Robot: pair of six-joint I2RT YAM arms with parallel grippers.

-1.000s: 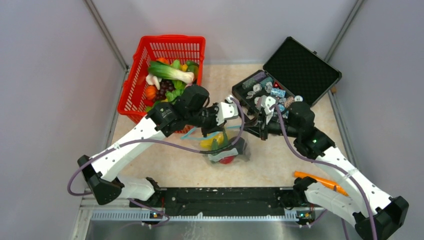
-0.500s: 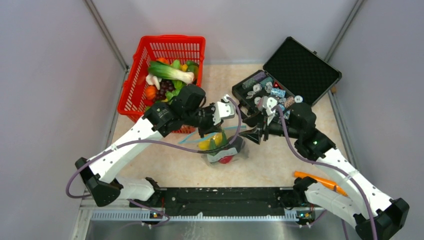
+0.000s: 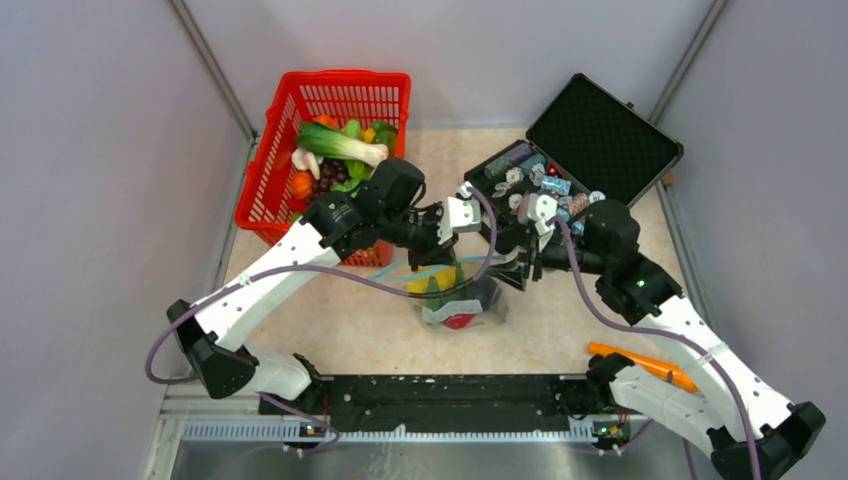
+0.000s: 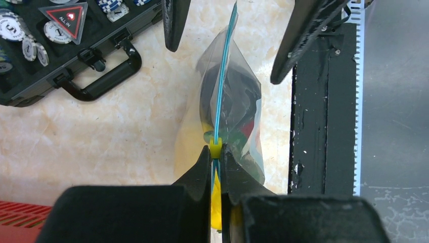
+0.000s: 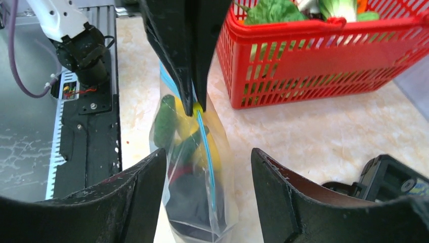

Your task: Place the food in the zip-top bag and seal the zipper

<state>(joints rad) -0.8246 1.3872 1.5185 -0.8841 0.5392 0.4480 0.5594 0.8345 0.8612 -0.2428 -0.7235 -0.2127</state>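
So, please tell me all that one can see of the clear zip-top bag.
The zip-top bag is clear, crinkly plastic, standing upright on the beige table, with yellow, green, red and dark food pieces inside. Its teal zipper runs along the top edge as one thin line on one side of a yellow slider and two strands on the other. The left gripper is shut on the zipper at the slider; the open right gripper straddles the bag.

I see clear zip-top bag (image 4: 197, 101) w/ teal zipper (image 4: 225, 61), yellow slider (image 4: 216, 148); food (image 5: 164, 126) inside yellow, dk green, red. Basket (image 5: 324, 61) red mesh. Case (image 3: 603, 135) black, chips (image 4: 53, 31) white, some blue. Tabletop (image 4: 101, 136) beige marbled. Tool (image 3: 640, 362) orange. Cables (image 5: 12, 66) purple.
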